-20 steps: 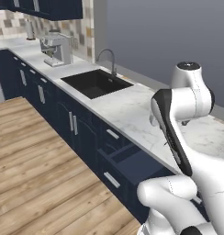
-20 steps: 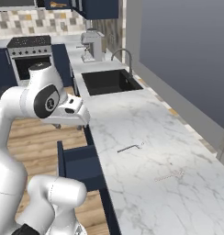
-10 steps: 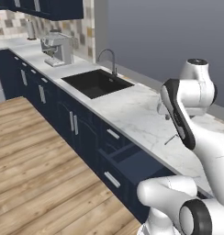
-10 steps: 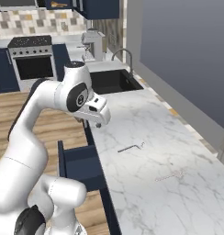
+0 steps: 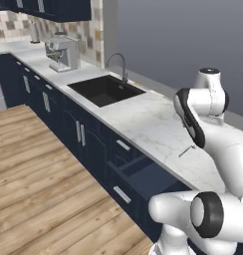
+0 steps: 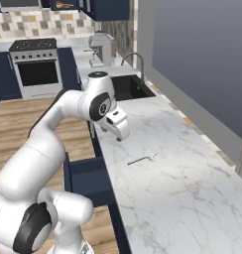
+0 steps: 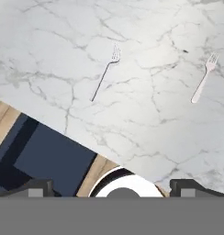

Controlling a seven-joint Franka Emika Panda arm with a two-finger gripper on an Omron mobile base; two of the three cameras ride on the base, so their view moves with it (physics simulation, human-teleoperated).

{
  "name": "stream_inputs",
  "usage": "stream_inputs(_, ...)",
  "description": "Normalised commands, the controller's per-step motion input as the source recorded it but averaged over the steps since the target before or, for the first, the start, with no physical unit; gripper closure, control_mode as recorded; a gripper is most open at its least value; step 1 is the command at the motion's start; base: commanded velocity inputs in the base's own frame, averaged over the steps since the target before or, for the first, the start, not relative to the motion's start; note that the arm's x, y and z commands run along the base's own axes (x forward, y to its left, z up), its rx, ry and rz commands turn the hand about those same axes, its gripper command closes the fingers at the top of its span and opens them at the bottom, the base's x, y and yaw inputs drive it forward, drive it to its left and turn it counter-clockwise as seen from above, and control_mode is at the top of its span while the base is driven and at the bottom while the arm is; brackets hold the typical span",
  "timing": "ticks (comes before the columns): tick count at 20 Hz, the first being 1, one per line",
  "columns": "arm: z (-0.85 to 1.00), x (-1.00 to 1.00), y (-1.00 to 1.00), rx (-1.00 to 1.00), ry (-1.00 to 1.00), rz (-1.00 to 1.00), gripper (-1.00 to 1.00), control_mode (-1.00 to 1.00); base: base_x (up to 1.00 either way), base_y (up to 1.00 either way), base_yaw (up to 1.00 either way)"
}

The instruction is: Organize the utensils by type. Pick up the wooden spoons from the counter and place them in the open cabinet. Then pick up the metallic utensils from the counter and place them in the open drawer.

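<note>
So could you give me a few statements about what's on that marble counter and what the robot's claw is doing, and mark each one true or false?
1. Two forks lie on the counter: a thin dark fork and a paler fork. True.
2. The forks touch each other. False: they lie well apart.
3. The gripper holds a fork. False: it is open and empty, above the counter.
4. The open drawer below the counter edge stands pulled out. True.
5. The sink is full of dishes. False: no dishes show in it.
</note>
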Motion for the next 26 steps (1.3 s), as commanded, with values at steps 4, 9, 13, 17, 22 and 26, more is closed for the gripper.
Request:
stream_inputs(4,-0.43,0.35,-0.34,0.00,0.00,-0.40,-1.00,-1.00,0.00,0.00,0.00)
stream_inputs(9,-0.42,0.46,-0.37,0.04,0.02,-0.18,-1.00,-1.00,0.00,0.00,0.00)
stream_inputs(13,-0.43,0.45,-0.32,0.03,0.01,-0.05,-1.00,-1.00,0.00,0.00,0.00)
stream_inputs(17,-0.44,0.51,-0.26,0.02,0.00,0.00,-1.00,-1.00,0.00,0.00,0.00)
stream_inputs(22,-0.46,0.53,-0.18,0.00,0.00,0.00,-1.00,-1.00,0.00,0.00,0.00)
stream_inputs(26,-0.47,0.50,-0.18,0.00,0.00,0.00,-1.00,-1.00,0.00,0.00,0.00)
